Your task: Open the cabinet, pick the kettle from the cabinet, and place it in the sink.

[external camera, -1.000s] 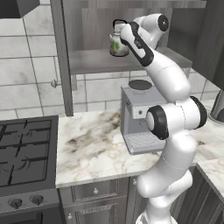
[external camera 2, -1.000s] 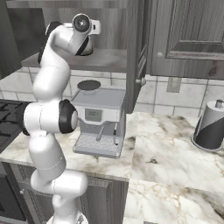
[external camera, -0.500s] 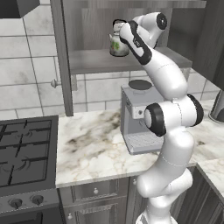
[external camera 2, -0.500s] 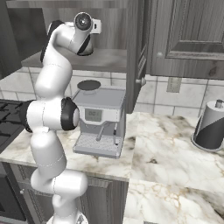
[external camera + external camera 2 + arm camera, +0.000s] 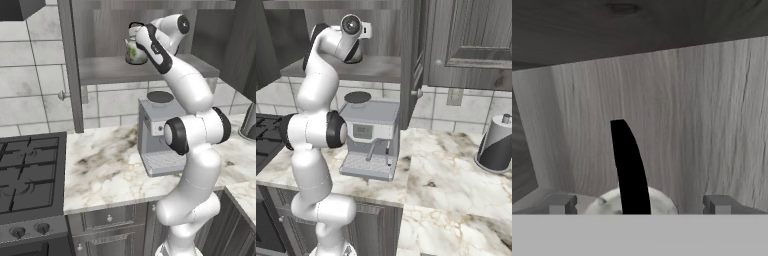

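So the kettle is sitting on the bottom shelf of the open cabinet, up at about 12 o'clock from the coffee machine on the worktop. Compared with a second ago the hand has crept a touch further in and up toward it, nothing dramatic, and the kettle itself hasn't budged. The end effector is spread as wide as it goes, and in the hand view the black arched handle stands right between the two fingertips with the lid just below. To me that reads as lined up for the grab but not squeezing anything yet, so the pick step is about to happen rather than done. The cabinet door hangs open at 9 o'clock of the shelf, so the opening part looks finished. Next it needs to close on that thin handle without knocking the kettle back against the rear wall.
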